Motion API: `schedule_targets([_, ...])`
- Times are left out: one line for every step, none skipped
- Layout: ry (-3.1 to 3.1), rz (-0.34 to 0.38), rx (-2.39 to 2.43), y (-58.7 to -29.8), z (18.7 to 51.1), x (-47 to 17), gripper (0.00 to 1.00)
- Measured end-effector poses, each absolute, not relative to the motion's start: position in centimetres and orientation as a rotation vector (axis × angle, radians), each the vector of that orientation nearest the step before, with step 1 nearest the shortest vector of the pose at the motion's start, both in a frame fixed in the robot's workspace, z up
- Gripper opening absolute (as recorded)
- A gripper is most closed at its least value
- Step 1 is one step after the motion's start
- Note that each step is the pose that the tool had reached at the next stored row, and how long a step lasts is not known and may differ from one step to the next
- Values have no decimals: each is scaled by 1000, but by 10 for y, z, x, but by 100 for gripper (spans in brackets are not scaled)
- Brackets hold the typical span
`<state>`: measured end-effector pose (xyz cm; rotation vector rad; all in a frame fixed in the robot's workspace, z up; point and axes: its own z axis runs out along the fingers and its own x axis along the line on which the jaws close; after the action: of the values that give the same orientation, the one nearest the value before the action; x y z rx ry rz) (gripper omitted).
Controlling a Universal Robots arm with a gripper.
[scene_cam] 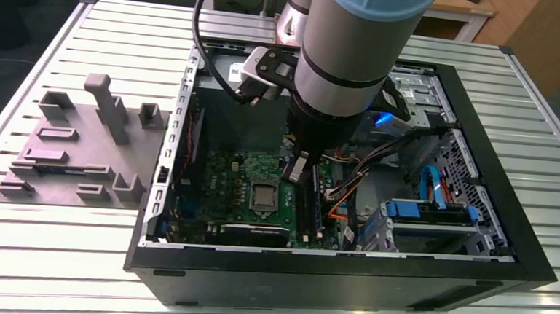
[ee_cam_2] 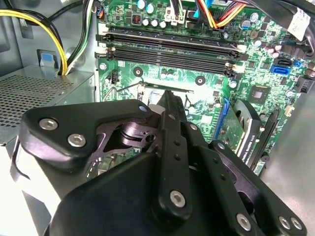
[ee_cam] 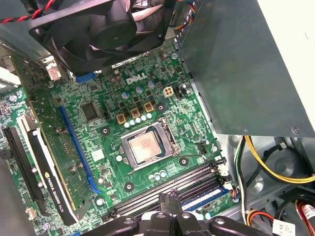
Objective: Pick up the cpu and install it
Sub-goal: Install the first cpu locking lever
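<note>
In the exterior view my pincer point(scene_cam: 296, 174) hangs inside the open computer case point(scene_cam: 508, 237), just above the green motherboard point(scene_cam: 230, 170). In the first wrist view the cpu point(ee_cam: 146, 149) lies seated in its socket, and my fingertips point(ee_cam: 169, 202) are pressed together, pinching nothing. In the second wrist view they sit over the socket.

1. The cpu point(ee_cam: 146, 149) is a small flat square chip with a pale silver-grey metal top that carries a faint warm sheen in the first wrist view.
2. It lies flat, face up, seated inside the metal-framed socket point(ee_cam: 167, 133) on the green motherboard point(ee_cam: 103, 142).
3. In the exterior view the cpu point(scene_cam: 262, 194) sits near the middle of the board, inside the open computer case point(scene_cam: 508, 237).
</note>
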<state>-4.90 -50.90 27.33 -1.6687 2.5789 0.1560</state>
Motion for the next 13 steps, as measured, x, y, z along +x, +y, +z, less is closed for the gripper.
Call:
schedule_targets([2579,156,-1669,-509,273,-49,10])
schedule_targets([2579,156,-1669,-509,273,-49,10])
schedule_targets([2579,156,-1669,-509,273,-49,10])
schedule_targets([2580,157,-1669,-509,273,-48,10])
schedule_targets([2582,160,-1670,-508,273,-47,10])
schedule_targets([2585,164,-1672,-508,273,-45,10])
schedule_targets([2589,169,-1674,-507,273,-44,10])
schedule_targets([2593,175,-1675,-507,272,-43,10])
schedule_targets([2594,180,-1676,-507,272,-42,10])
schedule_targets([2593,185,-1675,-507,272,-42,10])
schedule_targets([2591,192,-1674,-507,272,-42,10])
schedule_targets([2586,203,-1671,-507,271,-42,10])
schedule_targets([2580,217,-1667,-507,271,-42,10])
